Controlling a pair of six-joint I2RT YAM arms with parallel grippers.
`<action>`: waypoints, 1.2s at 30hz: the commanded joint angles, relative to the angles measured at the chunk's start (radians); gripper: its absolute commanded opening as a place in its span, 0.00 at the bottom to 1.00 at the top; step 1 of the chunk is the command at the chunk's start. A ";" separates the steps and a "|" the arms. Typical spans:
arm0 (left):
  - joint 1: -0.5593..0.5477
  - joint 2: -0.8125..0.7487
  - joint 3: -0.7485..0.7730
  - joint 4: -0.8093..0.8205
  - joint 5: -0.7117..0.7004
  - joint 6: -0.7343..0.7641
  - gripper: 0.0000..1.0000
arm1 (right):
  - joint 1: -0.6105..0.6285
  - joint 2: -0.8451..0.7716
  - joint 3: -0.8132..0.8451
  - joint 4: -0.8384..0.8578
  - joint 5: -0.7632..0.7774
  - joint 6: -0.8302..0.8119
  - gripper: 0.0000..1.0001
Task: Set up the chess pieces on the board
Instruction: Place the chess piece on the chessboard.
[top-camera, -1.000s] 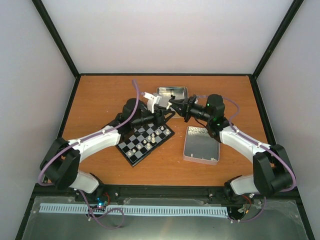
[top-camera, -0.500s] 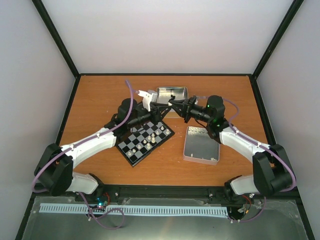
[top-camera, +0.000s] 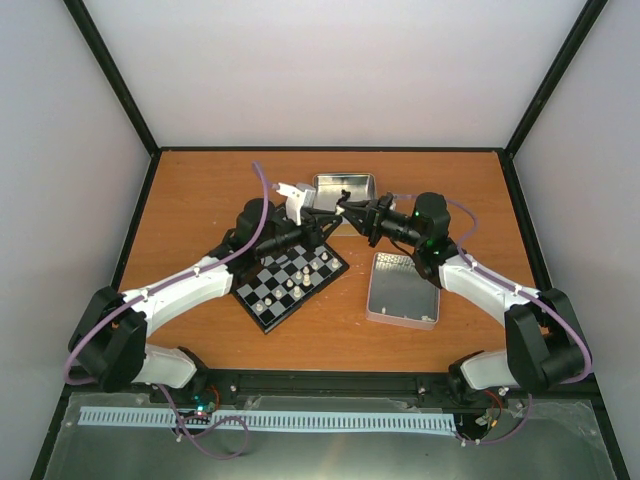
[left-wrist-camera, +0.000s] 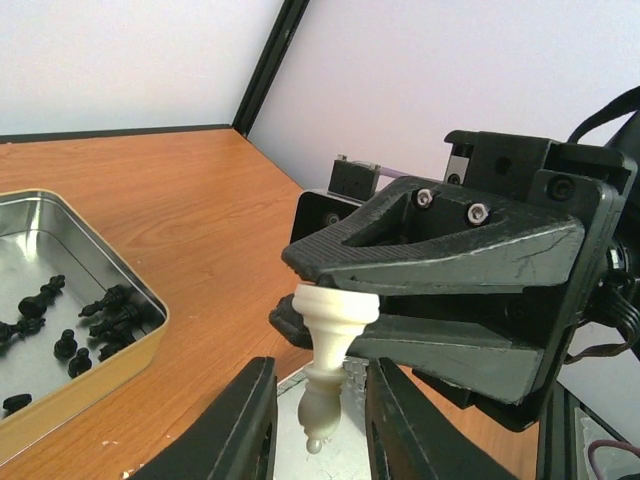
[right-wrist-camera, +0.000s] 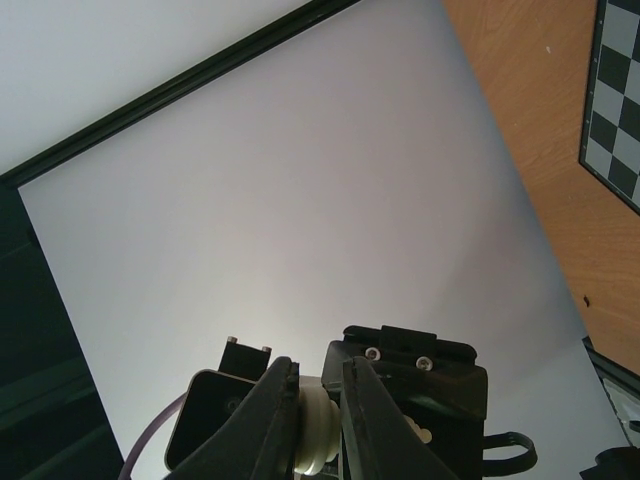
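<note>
The cream-white plastic chess piece (left-wrist-camera: 325, 370) hangs in the air head-down, at centre frame in the left wrist view. Its round base is pinched in the textured black jaws of the right end effector (right-wrist-camera: 317, 380). In the overhead view this meeting point sits just above centre, between the small flat square chessboard with black and pale grey chequers (top-camera: 290, 285) and the shiny square metal tin (left-wrist-camera: 150, 330) holding black chessmen.

The left end effector (left-wrist-camera: 320, 400) reaches in from the bottom of its own view, its two fingers narrowed to either side of the piece's stem. Thin gaps seem to show, so whether the pads already press it cannot be told.

The step looks like a hand-over. To do it well, the left end effector should close squarely on the stem below the other jaws and hold firm before the right one lets go. The right should then open and back straight away without dragging the base. The piece is slim and smooth, so an off-centre pinch could flip it onto the orange-brown wooden desk (top-camera: 200, 190).
</note>
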 joint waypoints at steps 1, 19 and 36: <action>-0.007 -0.005 -0.004 0.007 0.010 0.013 0.22 | 0.008 -0.019 -0.012 0.044 0.001 0.015 0.14; -0.007 -0.043 0.127 -0.413 -0.078 0.135 0.02 | -0.001 -0.030 -0.035 -0.104 -0.005 -0.135 0.51; -0.005 -0.060 0.301 -1.553 -0.067 0.061 0.02 | -0.080 -0.081 0.083 -0.816 0.111 -0.708 0.57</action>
